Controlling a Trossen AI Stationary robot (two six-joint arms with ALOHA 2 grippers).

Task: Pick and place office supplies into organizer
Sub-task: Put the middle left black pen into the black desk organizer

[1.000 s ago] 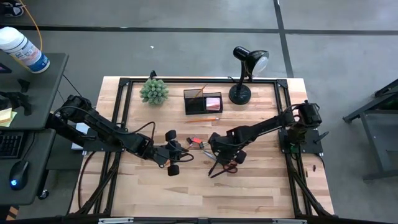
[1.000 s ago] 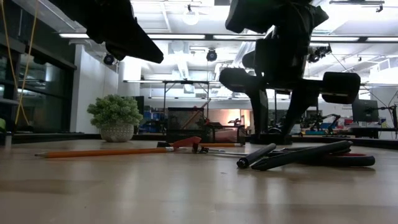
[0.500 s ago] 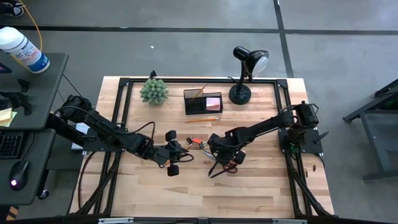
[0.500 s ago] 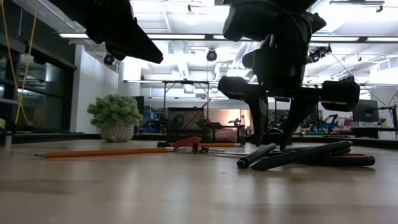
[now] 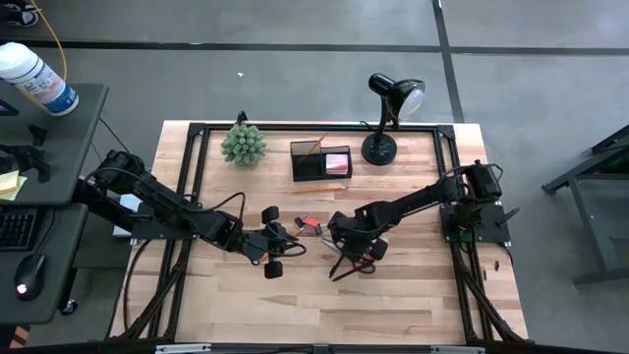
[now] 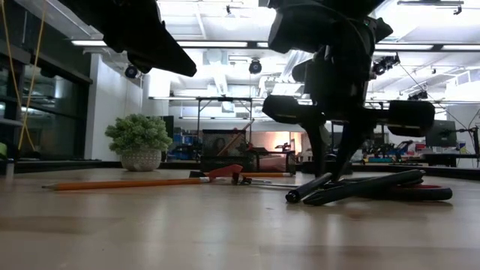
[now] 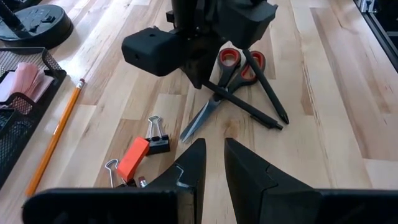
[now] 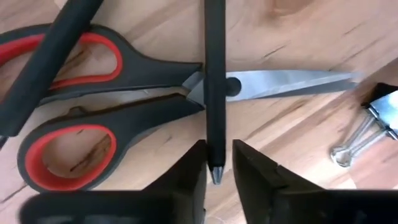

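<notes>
Red-handled scissors lie flat on the wood with a thin black pen across their pivot and a thicker black pen across the handles. My right gripper hangs just above them, narrowly open, with one finger on each side of the thin pen's tip; no touch shows. My left gripper waits left of it, narrowly open and holding nothing. The red eraser-like piece and an orange pencil lie on the table. The black organizer stands near the far edge and holds the pink sticky pad.
Black binder clips lie beside the red piece, and one is near the scissor blades. A green spiky plant and a black desk lamp flank the organizer at the far edge. Bare wood lies toward the near edge.
My right gripper has come down toward the thin black pen and the scissors. In the low view the gap between its fingers has narrowed until they stand close around the pen. The pens, the scissors and the left arm have stayed where they were.
</notes>
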